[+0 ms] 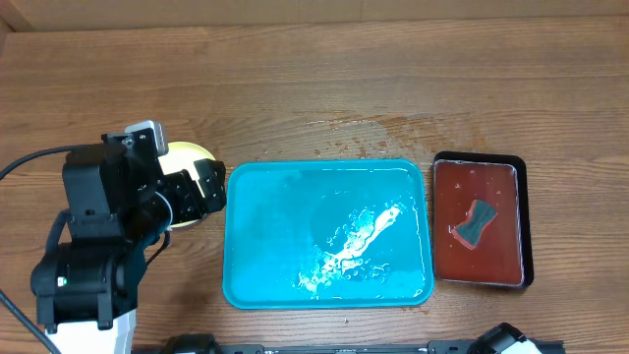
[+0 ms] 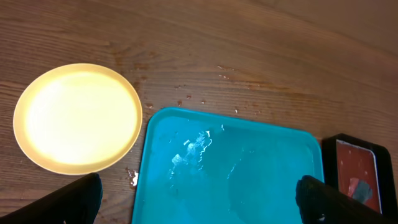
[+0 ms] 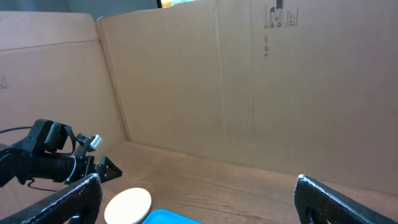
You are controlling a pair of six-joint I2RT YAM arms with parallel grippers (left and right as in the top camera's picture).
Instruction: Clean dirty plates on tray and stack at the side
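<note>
A pale yellow plate [image 2: 78, 118] lies on the wooden table just left of the turquoise tray [image 2: 230, 180]. Its face looks plain, with no red smears showing; I cannot tell whether other plates lie under it. In the overhead view the plate [image 1: 193, 152] is mostly hidden by my left arm. The tray [image 1: 256, 226] holds no plates, only water streaks and foam. My left gripper [image 1: 208, 187] is open and empty above the tray's left edge [image 2: 199, 202]. My right gripper [image 3: 205, 202] is open and empty, raised and facing the far wall.
A smaller dark red tray with a black rim [image 1: 447, 211] stands right of the turquoise tray with a grey-blue sponge [image 1: 477, 224] in it. Water drops spot the table behind the tray [image 1: 378, 128]. Cardboard walls [image 3: 249, 81] stand at the back.
</note>
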